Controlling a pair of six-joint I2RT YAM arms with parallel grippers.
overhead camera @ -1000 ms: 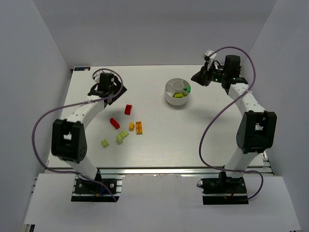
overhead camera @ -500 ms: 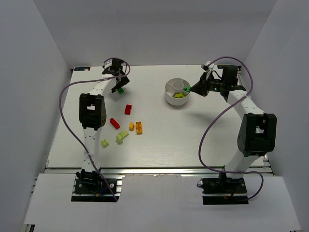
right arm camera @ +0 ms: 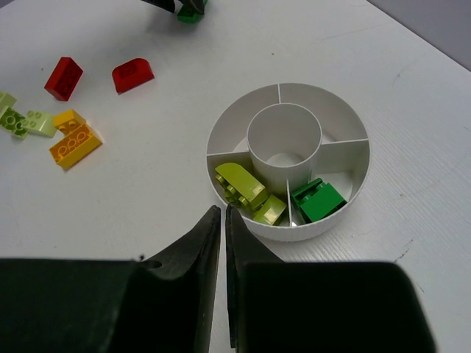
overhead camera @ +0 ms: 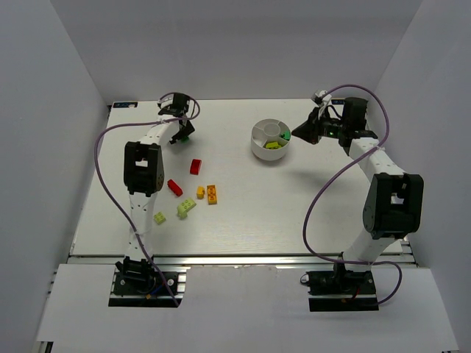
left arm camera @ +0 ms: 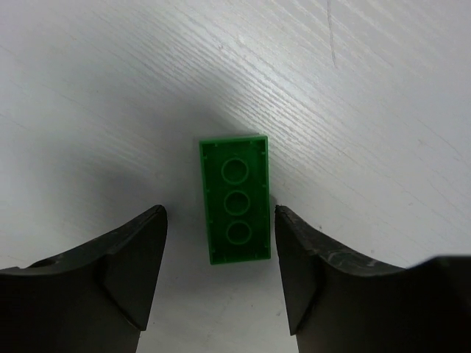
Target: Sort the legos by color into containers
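A dark green lego (left arm camera: 235,198) lies flat on the white table at the back left, also seen from above (overhead camera: 185,135). My left gripper (left arm camera: 219,215) stands open over it with a finger on each side; the right finger (left arm camera: 294,243) is nearly at the brick's edge. My right gripper (right arm camera: 222,212) is shut and empty, just right of the round white dish (overhead camera: 259,149). In the dish (right arm camera: 221,132), one wedge holds lime legos (right arm camera: 246,187) and the neighbouring wedge holds a green lego (right arm camera: 318,200).
Loose legos lie mid-table: two red (overhead camera: 195,166) (overhead camera: 174,187), a yellow (overhead camera: 200,192), an orange (overhead camera: 212,194), and three lime (overhead camera: 186,209) (overhead camera: 159,218). The dish's central cup (right arm camera: 283,136) shows nothing inside. Grey walls enclose the table on three sides.
The left arm lowered its gripper at the back left over the green lego, and its jaws have narrowed around it. The right gripper's jaws shut and it dropped toward the dish's right side.
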